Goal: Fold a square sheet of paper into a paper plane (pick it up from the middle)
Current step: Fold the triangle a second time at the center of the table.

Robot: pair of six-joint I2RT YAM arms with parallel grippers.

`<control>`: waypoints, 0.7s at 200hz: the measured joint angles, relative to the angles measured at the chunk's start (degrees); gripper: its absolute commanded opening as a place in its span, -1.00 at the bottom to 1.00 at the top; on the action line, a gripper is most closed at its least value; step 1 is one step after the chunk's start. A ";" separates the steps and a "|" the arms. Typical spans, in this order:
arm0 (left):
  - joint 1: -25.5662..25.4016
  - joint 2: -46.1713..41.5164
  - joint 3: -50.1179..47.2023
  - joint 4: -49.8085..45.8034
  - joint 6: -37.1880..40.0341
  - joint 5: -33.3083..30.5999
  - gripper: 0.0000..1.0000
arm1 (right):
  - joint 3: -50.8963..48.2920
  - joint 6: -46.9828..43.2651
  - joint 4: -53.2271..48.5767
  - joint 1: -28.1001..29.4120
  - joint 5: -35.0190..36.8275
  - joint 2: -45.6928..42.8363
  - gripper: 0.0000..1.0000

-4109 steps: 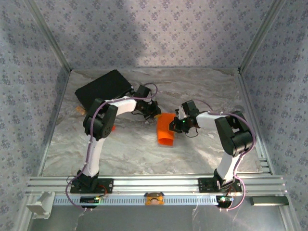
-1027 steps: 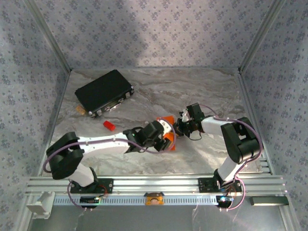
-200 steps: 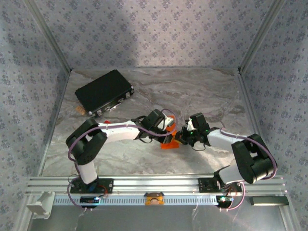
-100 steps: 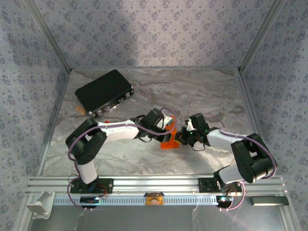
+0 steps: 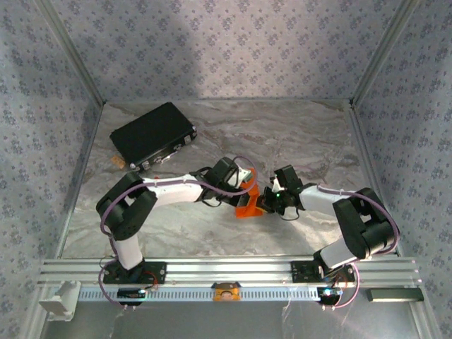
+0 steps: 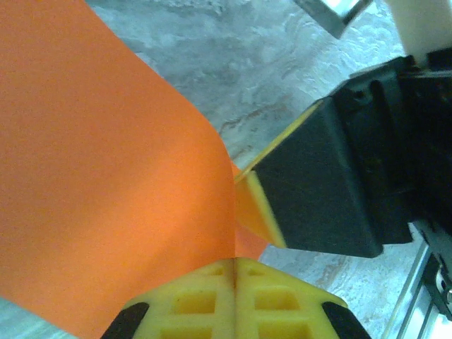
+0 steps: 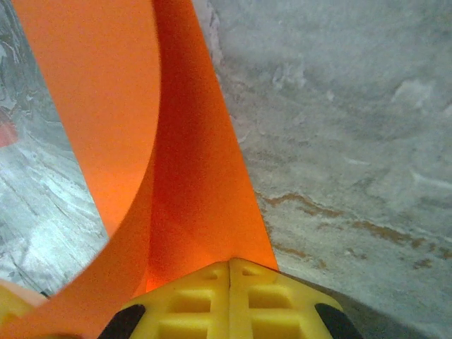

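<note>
The left gripper (image 6: 235,281) and right gripper (image 7: 229,281) each clamp shut on the curled sheet of paper (image 5: 246,203) near the middle of the table (image 5: 304,134), seemingly facing each other to hold a fold steady; its creases are hidden from above, so the folding's progress is hard to judge

Grey marbled tabletop (image 5: 296,134) — a black case (image 5: 152,134) lies flat near its far left corner, a small tan scrap (image 5: 117,162) just beside it.
</note>
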 measured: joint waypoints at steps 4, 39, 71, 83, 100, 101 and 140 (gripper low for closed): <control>0.15 0.11 0.00 -0.02 0.04 0.04 -1.00 | 0.00 -0.09 0.00 0.00 0.02 0.00 -1.00; 1.68 1.16 0.00 0.00 0.15 0.04 -1.00 | 0.11 -0.59 -0.26 0.00 0.09 0.00 -1.00; 2.45 2.01 0.00 -0.02 0.74 -0.11 -1.00 | 0.20 -0.96 -0.46 0.00 0.13 0.00 -1.00; 2.56 2.60 0.00 -0.02 1.05 -0.42 -1.00 | 0.20 -0.96 -0.52 0.00 0.22 -0.02 -1.00; 2.67 3.43 0.04 -0.13 1.49 -0.68 -1.00 | 0.22 -0.96 -0.68 0.00 0.24 -0.07 -1.00; 2.67 3.52 0.07 -0.17 1.51 -0.70 -1.00 | 0.22 -0.96 -0.68 0.00 0.24 -0.07 -1.00; 2.67 4.94 0.33 -1.01 2.12 -1.64 -1.00 | 0.33 -0.98 -1.11 0.00 0.37 -0.17 -1.00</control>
